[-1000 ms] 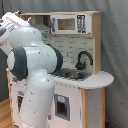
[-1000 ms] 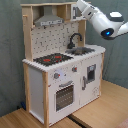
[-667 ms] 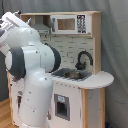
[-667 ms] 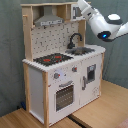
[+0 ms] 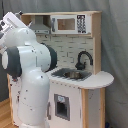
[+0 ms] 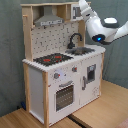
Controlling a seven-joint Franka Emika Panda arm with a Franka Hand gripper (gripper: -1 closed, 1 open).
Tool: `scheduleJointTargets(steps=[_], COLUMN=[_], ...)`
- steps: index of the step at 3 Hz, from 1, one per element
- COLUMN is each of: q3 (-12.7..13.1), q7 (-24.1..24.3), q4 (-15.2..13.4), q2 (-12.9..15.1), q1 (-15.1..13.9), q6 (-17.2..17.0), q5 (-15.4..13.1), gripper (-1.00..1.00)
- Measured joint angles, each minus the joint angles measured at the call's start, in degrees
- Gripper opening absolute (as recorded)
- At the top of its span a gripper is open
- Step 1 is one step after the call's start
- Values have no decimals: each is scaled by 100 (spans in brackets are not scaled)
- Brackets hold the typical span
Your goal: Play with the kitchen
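1. My pincer is in sight at the top left of the first exterior view, near the top of the kitchen, and it is fully apart.
2. In the second exterior view my wrist end reaches up to the top shelf of the kitchen point(image 6: 60, 70), at the second exterior view's right.
3. Below my arm lie the grey sink point(image 6: 82, 50) and the black tap point(image 6: 75, 39).
4. Farther from my arm, toward the second exterior view's left, sits the red-ringed hob point(image 6: 52, 59), with the oven door point(image 6: 64, 95) beneath it.
5. In the first exterior view my white arm fills the first exterior view's left and hides part of the kitchen's front.
6. The kitchen stands on a wooden floor point(image 6: 100, 112).
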Motion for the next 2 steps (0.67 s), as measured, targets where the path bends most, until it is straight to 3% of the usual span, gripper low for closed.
scheduleJointTargets(steps=[2], q3=[-278], q7=[1247], q4=[63], q2=[-310], q1=[-6], q6=[-364], q5=[178], gripper=[100])
